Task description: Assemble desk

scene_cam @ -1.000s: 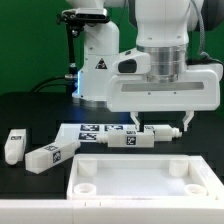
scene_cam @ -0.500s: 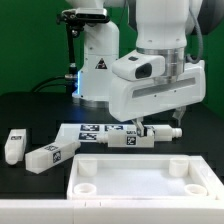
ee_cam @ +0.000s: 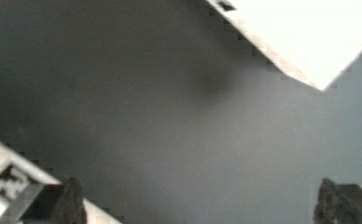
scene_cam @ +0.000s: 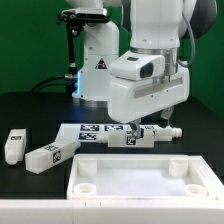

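The white desk top (scene_cam: 150,178), a rimmed tray with round corner sockets, lies at the front. A white tagged leg block (scene_cam: 128,139) lies on the table behind it, partly over the marker board (scene_cam: 92,129). My gripper (scene_cam: 153,128) hangs open just above this leg, one finger over it and the other off beyond it, touching nothing. Two more legs lie at the exterior view's left, one (scene_cam: 14,145) at the far edge and one (scene_cam: 52,154) closer in. In the wrist view my gripper (ee_cam: 204,205) has only dark table between its fingertips (ee_cam: 62,200). A white tagged piece (ee_cam: 9,180) shows beside one fingertip.
The white cone-shaped robot base (scene_cam: 100,62) stands behind the marker board. A dark stand with cables (scene_cam: 68,50) rises at the back left. Another white edge (ee_cam: 293,45) crosses a corner of the wrist view; I cannot tell which part it is.
The hand has turned about its upright axis over the leg block and shifted a little toward the exterior view's left. The jaws stayed open. No part moved.
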Controlling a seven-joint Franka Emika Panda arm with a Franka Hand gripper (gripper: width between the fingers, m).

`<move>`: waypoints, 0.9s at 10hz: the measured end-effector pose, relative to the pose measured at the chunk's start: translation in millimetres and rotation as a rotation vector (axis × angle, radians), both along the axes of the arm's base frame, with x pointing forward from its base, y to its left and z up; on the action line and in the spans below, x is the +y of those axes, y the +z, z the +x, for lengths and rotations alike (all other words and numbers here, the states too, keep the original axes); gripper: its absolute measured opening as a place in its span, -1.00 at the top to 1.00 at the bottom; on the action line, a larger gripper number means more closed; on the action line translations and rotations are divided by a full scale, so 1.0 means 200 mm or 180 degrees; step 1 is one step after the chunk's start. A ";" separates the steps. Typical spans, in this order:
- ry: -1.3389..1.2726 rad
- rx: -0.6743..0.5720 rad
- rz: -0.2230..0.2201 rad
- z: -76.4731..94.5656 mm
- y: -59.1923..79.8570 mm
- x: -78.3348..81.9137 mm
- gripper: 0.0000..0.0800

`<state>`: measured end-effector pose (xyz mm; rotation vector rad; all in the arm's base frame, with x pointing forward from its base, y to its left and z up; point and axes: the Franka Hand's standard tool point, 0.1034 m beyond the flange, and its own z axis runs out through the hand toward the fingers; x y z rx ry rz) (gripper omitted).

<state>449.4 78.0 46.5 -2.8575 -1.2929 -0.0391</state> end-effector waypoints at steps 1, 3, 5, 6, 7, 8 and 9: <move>0.0554 -0.0088 -0.0062 -0.05 -0.03 -0.04 -0.62; 0.0938 -0.0111 -0.0114 -0.08 -0.04 -0.09 -0.62; 0.0870 -0.0107 -0.0114 -0.08 -0.05 -0.10 -0.62; 0.0867 -0.0100 -0.0114 -0.09 -0.05 -0.10 -0.62; 0.0773 0.0009 -0.0098 -0.14 -0.06 -0.09 -0.62; 0.0712 0.0081 -0.0100 -0.17 -0.08 -0.09 -0.62; 0.0691 0.0104 -0.0108 -0.18 -0.10 -0.11 -0.62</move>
